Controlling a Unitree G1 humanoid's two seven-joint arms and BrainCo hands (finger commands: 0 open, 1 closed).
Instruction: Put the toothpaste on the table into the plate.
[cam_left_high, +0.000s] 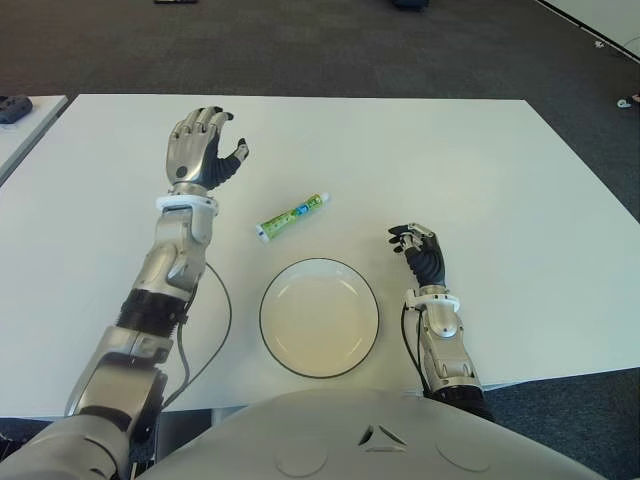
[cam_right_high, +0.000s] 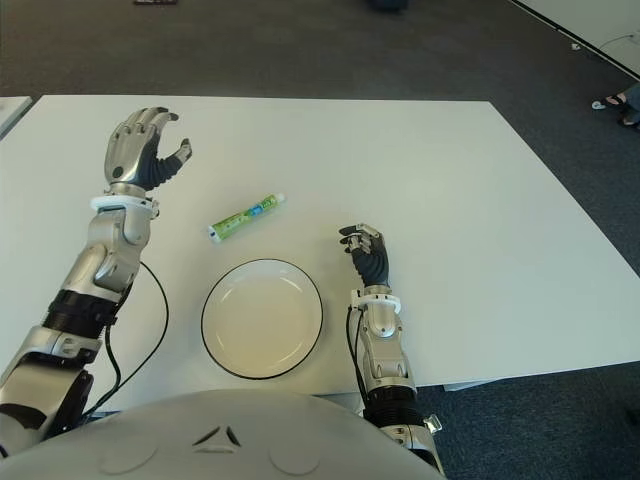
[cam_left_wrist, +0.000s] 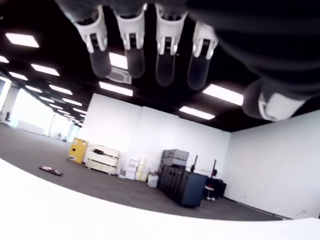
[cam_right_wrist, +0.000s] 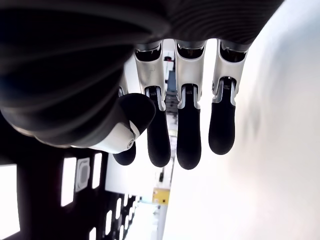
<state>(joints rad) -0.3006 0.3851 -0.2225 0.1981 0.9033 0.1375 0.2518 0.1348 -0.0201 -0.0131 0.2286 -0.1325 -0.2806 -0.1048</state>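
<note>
A small green and white toothpaste tube (cam_left_high: 292, 216) lies slanted on the white table (cam_left_high: 470, 170), just beyond the plate. The white plate (cam_left_high: 319, 317) with a dark rim sits near the table's front edge and holds nothing. My left hand (cam_left_high: 203, 147) is raised above the table, up and to the left of the tube, fingers spread and holding nothing. In the left wrist view its fingers (cam_left_wrist: 131, 42) point out into the room. My right hand (cam_left_high: 417, 245) shows to the right of the plate, its fingers (cam_right_wrist: 189, 132) relaxed and holding nothing.
A black cable (cam_left_high: 213, 330) loops beside my left forearm near the plate. Another table's corner (cam_left_high: 25, 115) with a dark object shows at far left. Dark carpet surrounds the table.
</note>
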